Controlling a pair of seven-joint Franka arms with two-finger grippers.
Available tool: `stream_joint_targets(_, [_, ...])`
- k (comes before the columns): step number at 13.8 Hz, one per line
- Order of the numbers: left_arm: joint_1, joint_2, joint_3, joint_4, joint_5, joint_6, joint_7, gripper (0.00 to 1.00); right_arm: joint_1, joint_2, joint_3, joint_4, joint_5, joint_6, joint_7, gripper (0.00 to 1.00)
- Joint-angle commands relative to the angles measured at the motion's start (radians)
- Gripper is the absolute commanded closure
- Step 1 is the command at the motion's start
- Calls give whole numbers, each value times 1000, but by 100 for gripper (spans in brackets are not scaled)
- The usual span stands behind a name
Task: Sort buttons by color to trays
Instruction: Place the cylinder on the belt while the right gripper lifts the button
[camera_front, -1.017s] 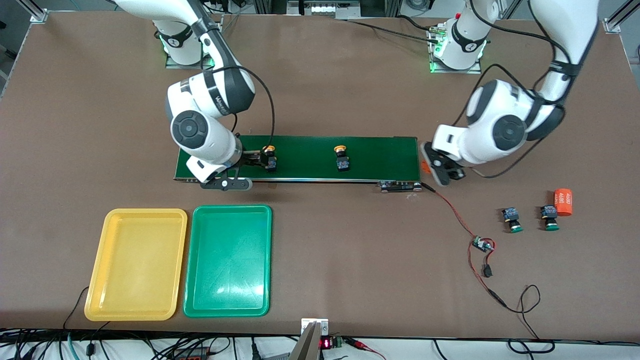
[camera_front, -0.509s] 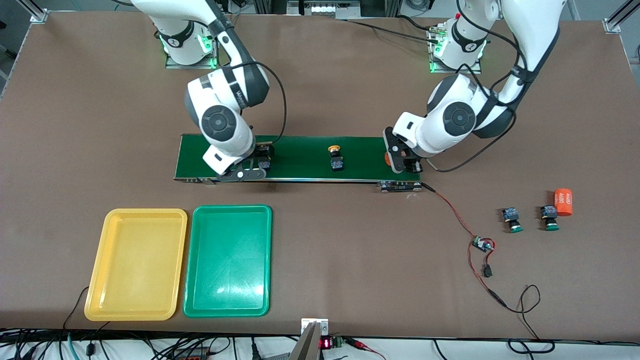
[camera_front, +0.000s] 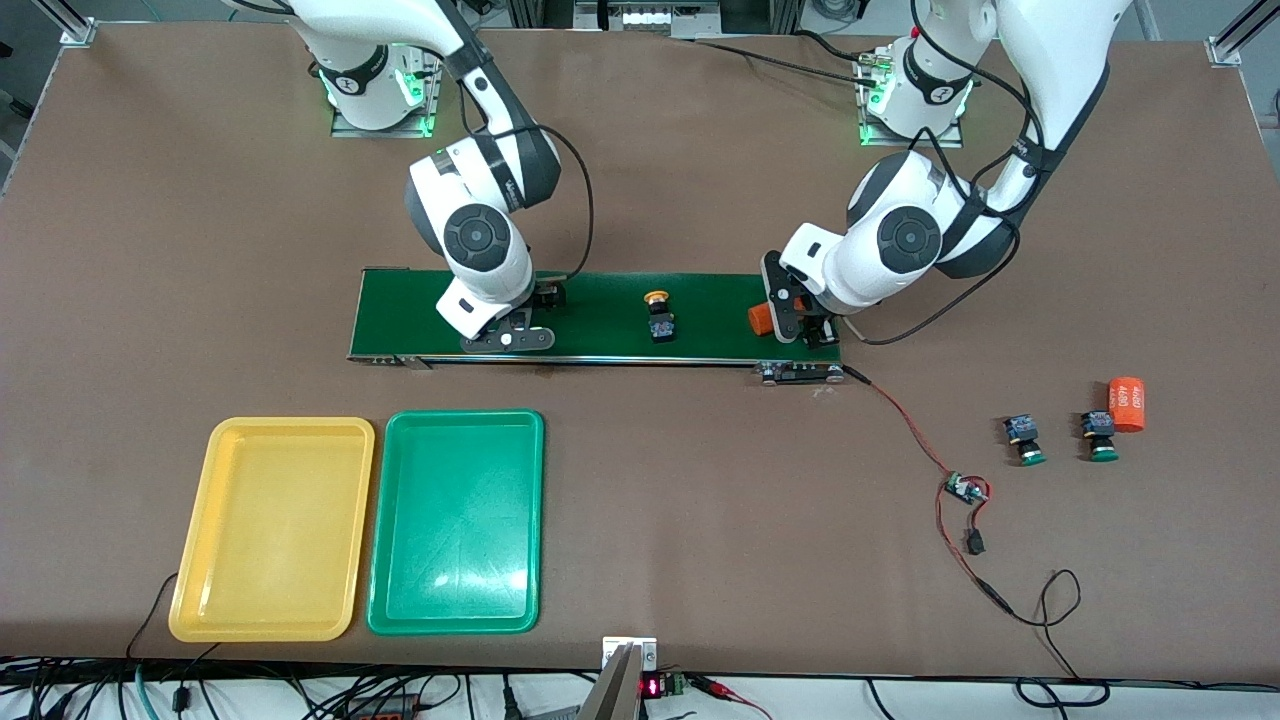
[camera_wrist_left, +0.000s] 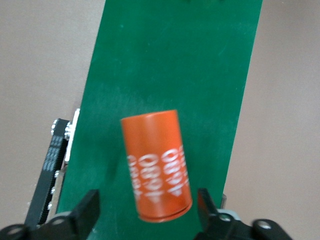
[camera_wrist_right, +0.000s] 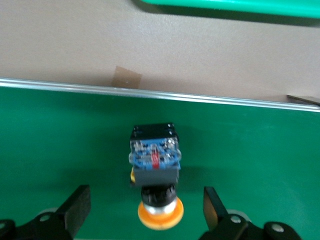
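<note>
High front camera facing both arms, wrist cameras close above conveyor belt (camera_front: 600, 318)

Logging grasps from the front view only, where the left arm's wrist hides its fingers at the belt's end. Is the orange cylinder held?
Observer: No. The orange cylinder lies on the conveyor belt between the left gripper's open fingers, neither visibly touching it.
Operator: And under the right arm?
Observer: The right gripper is open around a yellow-capped button on the belt, with a gap on each side.
</note>
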Motion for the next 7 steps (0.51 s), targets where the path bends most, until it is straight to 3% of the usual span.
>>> stream_joint_targets(1, [17, -76, 13, -4, -20, -40, 10, 0, -5, 21, -11, -12, -18, 29, 17, 11])
stream_joint_targets(2, [21, -102, 39, 0, -24, -65, -33, 0, -10, 21, -12, -10, -18, 28, 9, 20])
stream_joint_targets(3, [20, -122, 79, 0, -24, -68, -90, 0, -10, 19, -20, -7, -18, 21, 14, 46])
stream_joint_targets(4, [21, -141, 111, 0, -24, -71, -142, 0, -9, 13, -32, -3, -16, 15, 17, 66])
stream_joint_targets(7, [20, -191, 206, 3, -24, -77, -300, 0, -12, -2, -58, 22, -13, 0, 9, 79])
